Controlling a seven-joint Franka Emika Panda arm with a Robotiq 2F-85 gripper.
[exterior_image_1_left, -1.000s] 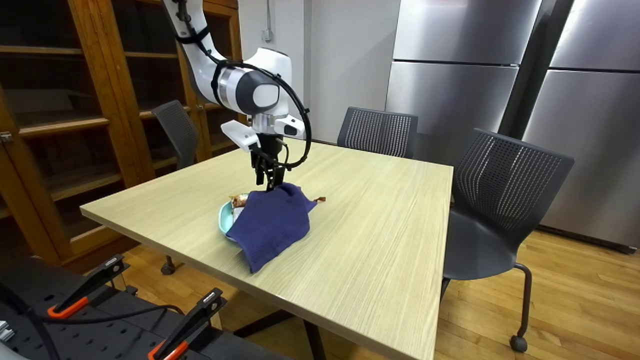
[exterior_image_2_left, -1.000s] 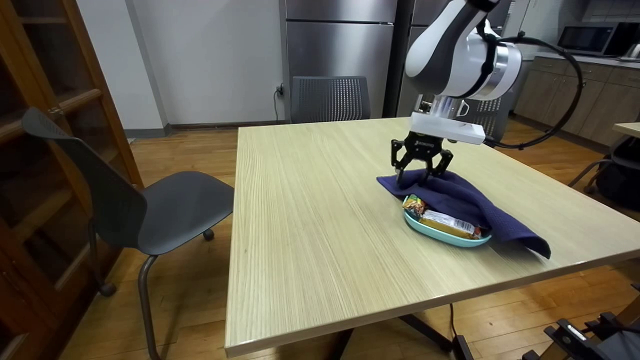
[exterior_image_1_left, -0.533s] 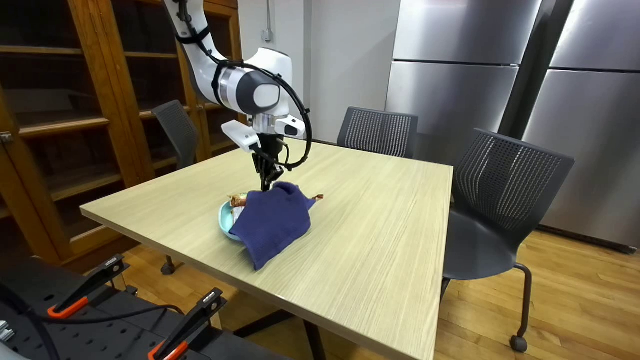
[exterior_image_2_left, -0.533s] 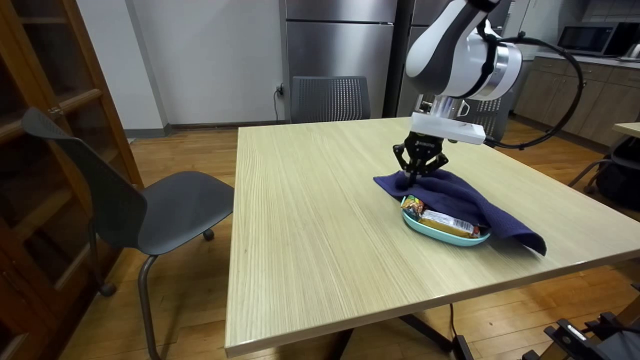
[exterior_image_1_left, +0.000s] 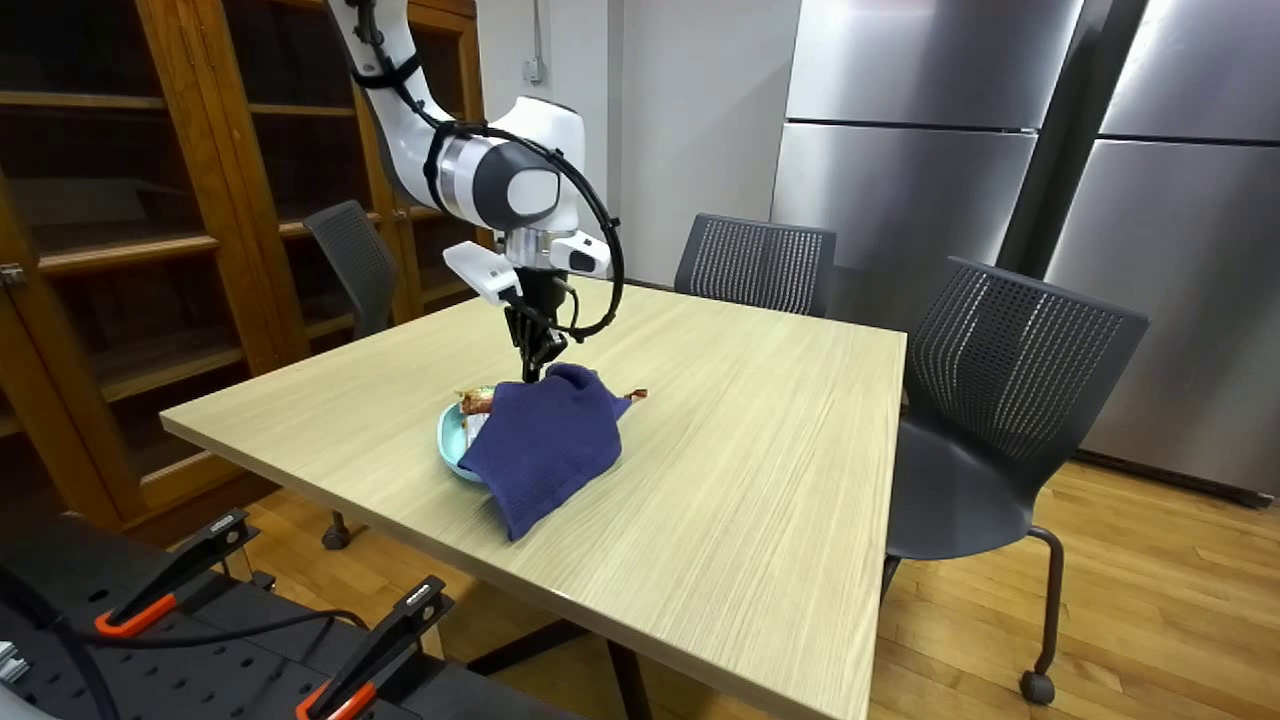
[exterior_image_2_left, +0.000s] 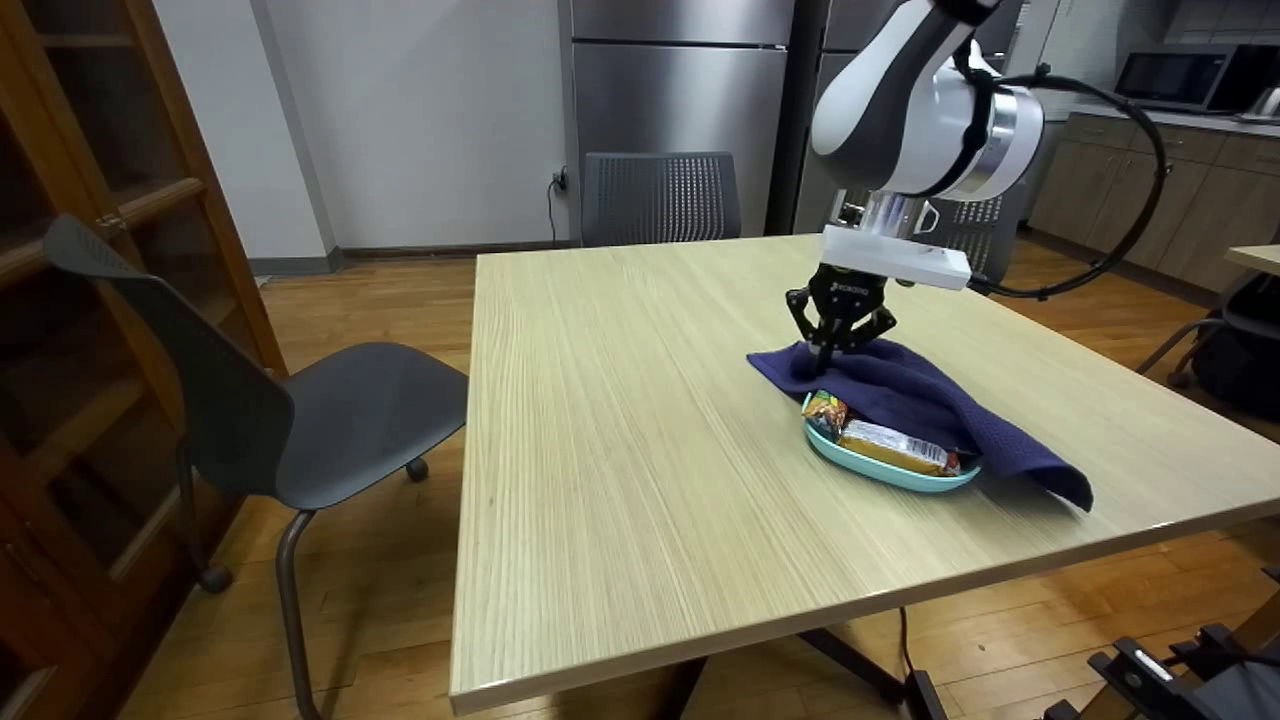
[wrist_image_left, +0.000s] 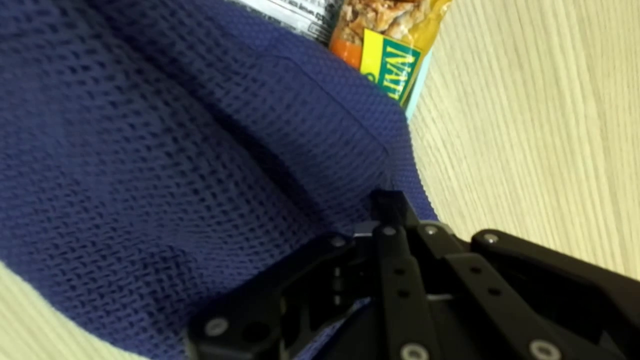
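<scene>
Our gripper (exterior_image_2_left: 822, 360) has navy cloth (exterior_image_1_left: 550, 440) pinched; we see pale wood-grain table (exterior_image_1_left: 750, 440), chairs (exterior_image_1_left: 1000, 390) around it, steel fridges (exterior_image_1_left: 905, 210) behind.

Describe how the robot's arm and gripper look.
The glossy, rounded white robot arm has dark grey panels and a silvery metal band; black straps hold a thick black cable that loops outward. The black, angular, jointed two-finger gripper bears white lettering and round silvery screw heads.
</scene>
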